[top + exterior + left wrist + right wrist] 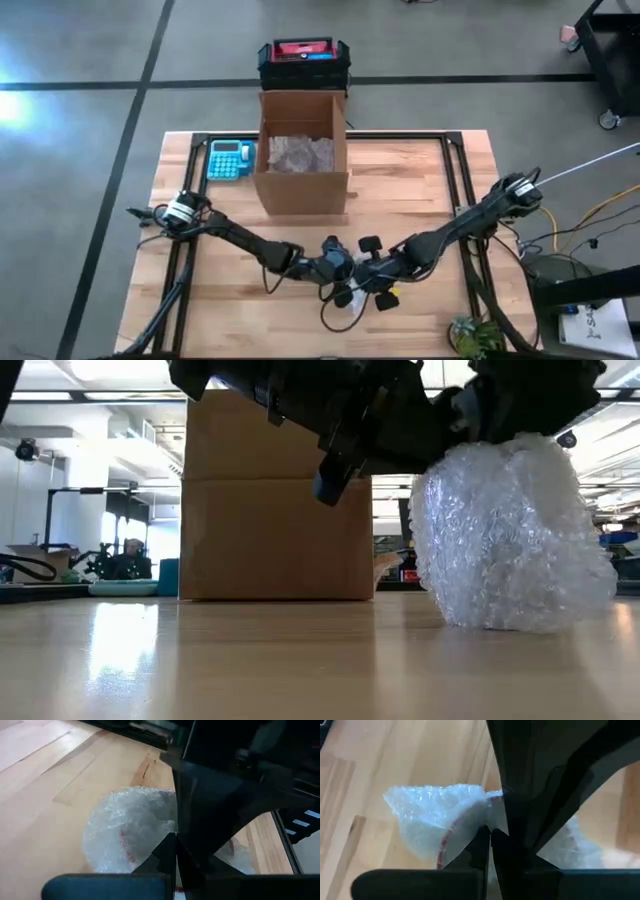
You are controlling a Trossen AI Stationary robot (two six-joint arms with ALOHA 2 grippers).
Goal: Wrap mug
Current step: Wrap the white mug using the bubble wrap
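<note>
The mug point(124, 842) shows only as red patches through a bundle of clear bubble wrap point(510, 540). The bundle stands by its base on the wooden table point(230, 310), near the front edge. My left gripper point(174, 840) comes in from the table's left and my right gripper point(489, 834) from the right. Both are shut, and they meet over the top of the bundle point(355, 308). In each wrist view the other arm's dark body hides part of the wrap. My left gripper is shut at the upper edge of the wrap point(167, 822), slanting down from the table's left. Its own fingers hide the pinched spot, so layers cannot be told. The bundle rests on the table. My right gripper is shut at the top of the wrap point(492, 805), slanting down from the right. The fingers cover the contact.
An open cardboard box point(300, 150) with loose bubble wrap inside stands behind the bundle at mid-table. A blue calculator point(230, 160) lies to its left, and a black-and-red case point(305, 60) sits beyond the far edge. Bare wood lies to the left and right of the bundle.
</note>
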